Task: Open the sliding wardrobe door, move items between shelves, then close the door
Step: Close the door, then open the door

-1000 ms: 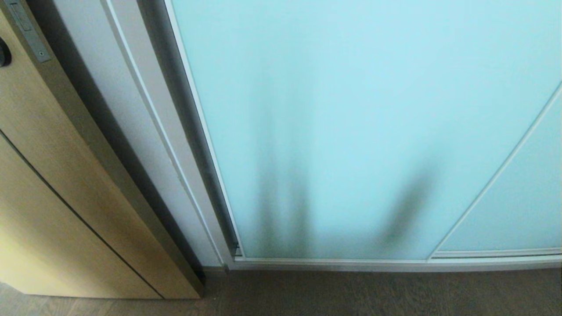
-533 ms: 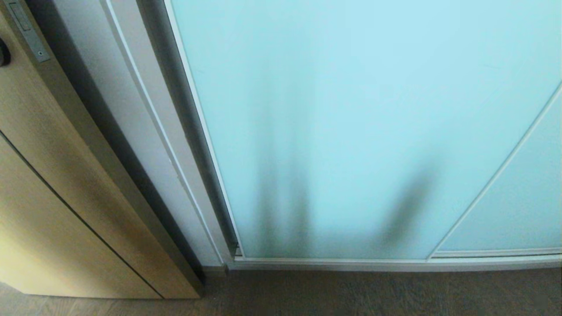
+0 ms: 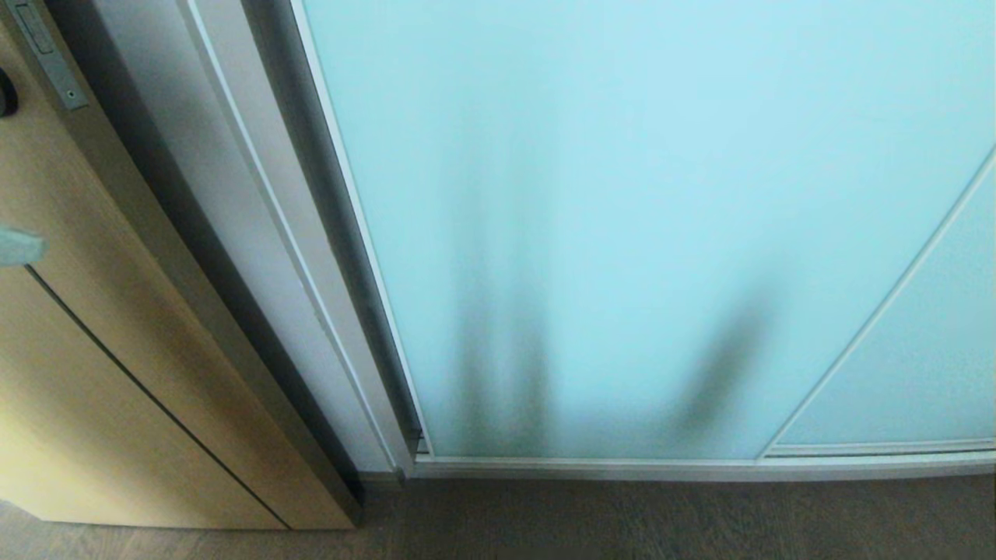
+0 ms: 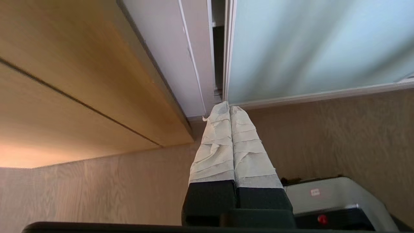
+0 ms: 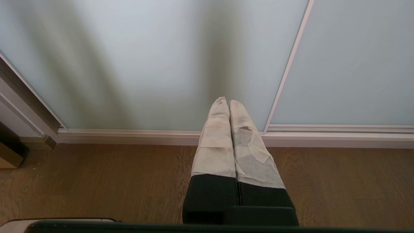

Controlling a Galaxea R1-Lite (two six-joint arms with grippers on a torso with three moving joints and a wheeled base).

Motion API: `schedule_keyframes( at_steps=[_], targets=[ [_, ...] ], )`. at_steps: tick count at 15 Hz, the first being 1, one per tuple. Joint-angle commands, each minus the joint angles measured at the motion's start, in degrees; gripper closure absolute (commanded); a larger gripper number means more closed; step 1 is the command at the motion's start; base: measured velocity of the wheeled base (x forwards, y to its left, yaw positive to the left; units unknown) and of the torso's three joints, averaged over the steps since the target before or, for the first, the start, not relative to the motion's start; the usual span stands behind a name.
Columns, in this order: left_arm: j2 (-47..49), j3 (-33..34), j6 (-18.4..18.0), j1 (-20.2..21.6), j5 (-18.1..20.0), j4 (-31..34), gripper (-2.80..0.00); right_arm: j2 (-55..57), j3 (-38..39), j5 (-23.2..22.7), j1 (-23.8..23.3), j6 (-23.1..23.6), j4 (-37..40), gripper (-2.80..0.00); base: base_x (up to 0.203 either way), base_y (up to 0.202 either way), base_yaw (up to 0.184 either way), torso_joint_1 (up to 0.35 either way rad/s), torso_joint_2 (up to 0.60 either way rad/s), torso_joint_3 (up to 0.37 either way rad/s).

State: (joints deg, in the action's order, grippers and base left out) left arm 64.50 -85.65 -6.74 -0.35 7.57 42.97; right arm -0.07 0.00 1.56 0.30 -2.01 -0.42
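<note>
The sliding wardrobe door [image 3: 622, 194] is a frosted pale-blue panel standing slightly open and filling most of the head view. The items and the shelves are hidden behind it. My left gripper [image 4: 229, 105] is shut with nothing in it, its tape-wrapped fingers pointing at the foot of the door's left edge [image 4: 226, 64], above the floor and apart from it. Only its pale tip [image 3: 15, 247] shows at the head view's left edge. My right gripper [image 5: 226, 101] is shut and empty, hanging low in front of the door [image 5: 145, 58].
A tan wood door [image 3: 93, 327] stands open at the left, close to the wardrobe's white side frame [image 3: 257, 233]. A second frosted panel [image 3: 918, 350] overlaps on the right. The floor [image 5: 97, 181] is wood. My own base [image 4: 336, 200] lies below the left arm.
The left arm has moved sideways: its pale fingertip now pokes into the head view at the left edge, where a shadow crossed the wood door just before. The door and right gripper are unmoved.
</note>
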Motion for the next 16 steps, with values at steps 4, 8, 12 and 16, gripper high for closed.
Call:
schedule_keyframes(
  at_steps=[4,8,12,16],
  targets=[
    [6.4,-1.9,0.3,-0.1,-0.1,-4.8,0.00,-0.1,0.1,0.0,0.0,0.0,0.0,0.00,0.000,0.000,0.000,0.000,0.00,0.000],
    [8.6,-0.9,0.7,-0.1,-0.1,-13.0,0.00,-0.1,0.0,0.0,0.0,0.0,0.0,0.00,0.000,0.000,0.000,0.000,0.00,0.000],
    [11.1,0.6,1.3,-0.1,-0.1,-20.8,0.00,-0.1,0.0,-0.1,0.0,0.0,0.0,0.00,0.000,0.000,0.000,0.000,0.00,0.000],
    [13.4,1.1,1.6,-0.9,-2.4,-27.5,0.00,-0.1,0.0,0.0,0.0,0.0,0.0,0.00,0.000,0.000,0.000,0.000,0.00,0.000]
  ],
)
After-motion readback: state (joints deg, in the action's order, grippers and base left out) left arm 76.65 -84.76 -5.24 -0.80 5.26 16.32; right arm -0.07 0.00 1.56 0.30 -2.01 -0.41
